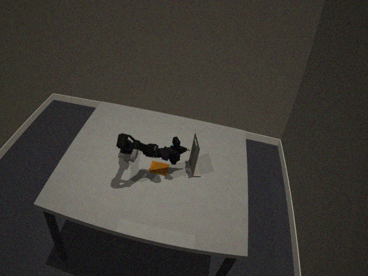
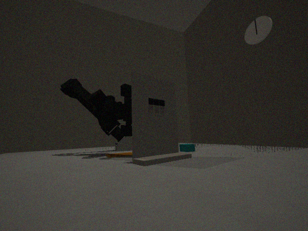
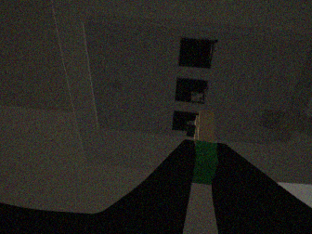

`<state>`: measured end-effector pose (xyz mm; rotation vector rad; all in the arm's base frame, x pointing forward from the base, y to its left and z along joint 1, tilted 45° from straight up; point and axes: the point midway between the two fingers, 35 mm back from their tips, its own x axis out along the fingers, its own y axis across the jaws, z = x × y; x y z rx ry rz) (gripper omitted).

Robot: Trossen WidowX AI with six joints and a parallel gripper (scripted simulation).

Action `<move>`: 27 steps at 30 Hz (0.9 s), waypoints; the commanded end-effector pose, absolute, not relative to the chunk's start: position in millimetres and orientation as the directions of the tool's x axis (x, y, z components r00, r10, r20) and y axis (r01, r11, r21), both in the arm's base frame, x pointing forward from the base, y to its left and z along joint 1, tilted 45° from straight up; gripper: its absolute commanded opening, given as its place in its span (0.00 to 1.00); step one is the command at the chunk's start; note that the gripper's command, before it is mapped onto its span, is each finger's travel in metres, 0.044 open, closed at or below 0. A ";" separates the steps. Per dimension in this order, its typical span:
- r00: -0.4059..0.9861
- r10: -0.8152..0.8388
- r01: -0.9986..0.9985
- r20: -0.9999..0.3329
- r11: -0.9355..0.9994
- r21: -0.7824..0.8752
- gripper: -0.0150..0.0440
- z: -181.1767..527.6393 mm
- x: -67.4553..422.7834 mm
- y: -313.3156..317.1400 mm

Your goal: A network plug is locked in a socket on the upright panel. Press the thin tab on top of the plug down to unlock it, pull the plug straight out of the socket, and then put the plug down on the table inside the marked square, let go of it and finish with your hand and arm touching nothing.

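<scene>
My gripper (image 1: 182, 150) (image 3: 202, 150) is shut on the network plug (image 3: 206, 163), a small green body with a tan front end (image 3: 204, 127) (image 1: 187, 149). It holds the plug level, well above the table, with the tan end close in front of the upright grey panel (image 1: 194, 154) (image 2: 159, 124) (image 3: 124, 54). The panel shows three dark sockets stacked in the wrist view; the plug's end lies beside the lowest socket (image 3: 185, 120). I cannot tell whether it still touches it. The orange marked square (image 1: 159, 167) (image 2: 119, 154) lies on the table below my arm.
The panel stands on a low foot (image 2: 161, 158) near the middle of the white table (image 1: 148, 214). A small teal block (image 2: 187, 147) shows beyond the panel in the exterior view. The arm's base (image 1: 124, 144) stands left of the square.
</scene>
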<state>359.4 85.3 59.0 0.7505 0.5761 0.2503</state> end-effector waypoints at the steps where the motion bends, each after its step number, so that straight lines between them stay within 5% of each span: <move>1: 0.817 0.415 -0.019 -0.399 0.712 0.702 0.25 60.8 356.4 85.2; 27: 0.817 0.415 -0.018 -0.400 0.712 0.702 0.25 63.5 343.7 82.0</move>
